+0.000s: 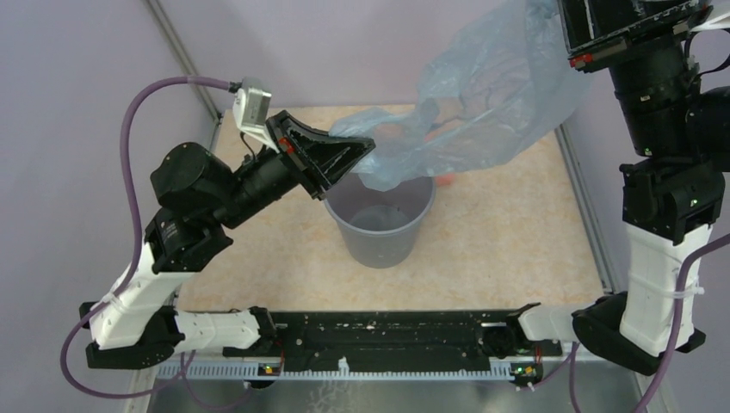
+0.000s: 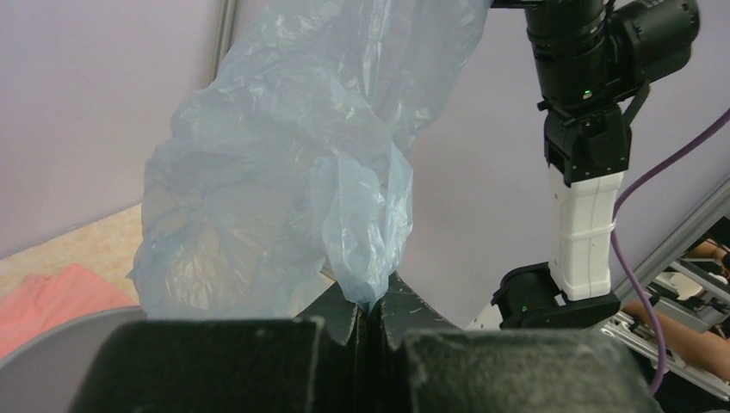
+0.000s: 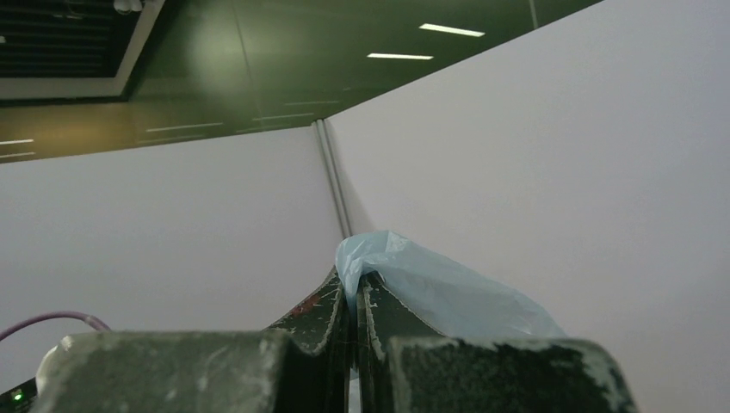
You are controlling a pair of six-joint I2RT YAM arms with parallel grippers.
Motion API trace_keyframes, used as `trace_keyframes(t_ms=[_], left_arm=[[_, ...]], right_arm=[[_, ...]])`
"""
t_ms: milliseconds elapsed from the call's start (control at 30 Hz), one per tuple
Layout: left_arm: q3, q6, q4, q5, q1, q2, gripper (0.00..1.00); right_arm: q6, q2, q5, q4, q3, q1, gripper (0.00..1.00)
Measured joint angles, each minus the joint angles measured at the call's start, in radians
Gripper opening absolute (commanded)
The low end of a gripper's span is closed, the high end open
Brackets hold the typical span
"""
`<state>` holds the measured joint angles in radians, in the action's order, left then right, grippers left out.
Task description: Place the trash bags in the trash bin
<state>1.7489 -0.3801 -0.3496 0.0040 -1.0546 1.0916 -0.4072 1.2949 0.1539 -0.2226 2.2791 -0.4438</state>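
Pinching its edges, left gripper and right gripper clamp the seemingly limp, featherlight pale-blue plastic bag above the grey round bin.

You have soft, even light in the overhead view, with only a faint shadow inside the trash bin. The trash bag glows through and carries small glints. Close up, the left gripper and right gripper blur at the frame bottom. Ceiling strip lights, seen from the right wrist, are probably the source.
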Motion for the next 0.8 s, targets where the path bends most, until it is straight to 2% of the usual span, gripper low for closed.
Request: trace_keyframes(t_ms=[200, 433, 533, 800], left_arm=[[-0.005, -0.031, -0.003, -0.003, 0.000, -0.044, 0.00], [-0.043, -0.048, -0.009, -0.078, 0.000, -0.106, 0.00], [-0.080, -0.048, -0.012, -0.146, 0.000, -0.134, 0.00], [-0.208, 0.036, -0.008, -0.460, 0.000, -0.192, 0.00]], right_arm=[[-0.112, 0.056, 0.079, 0.029, 0.028, 0.000, 0.00], [-0.262, 0.134, 0.171, 0.076, -0.001, -0.010, 0.00], [-0.278, 0.164, 0.172, 0.080, -0.019, -0.063, 0.00], [-0.260, 0.296, 0.185, 0.066, 0.009, -0.217, 0.00]])
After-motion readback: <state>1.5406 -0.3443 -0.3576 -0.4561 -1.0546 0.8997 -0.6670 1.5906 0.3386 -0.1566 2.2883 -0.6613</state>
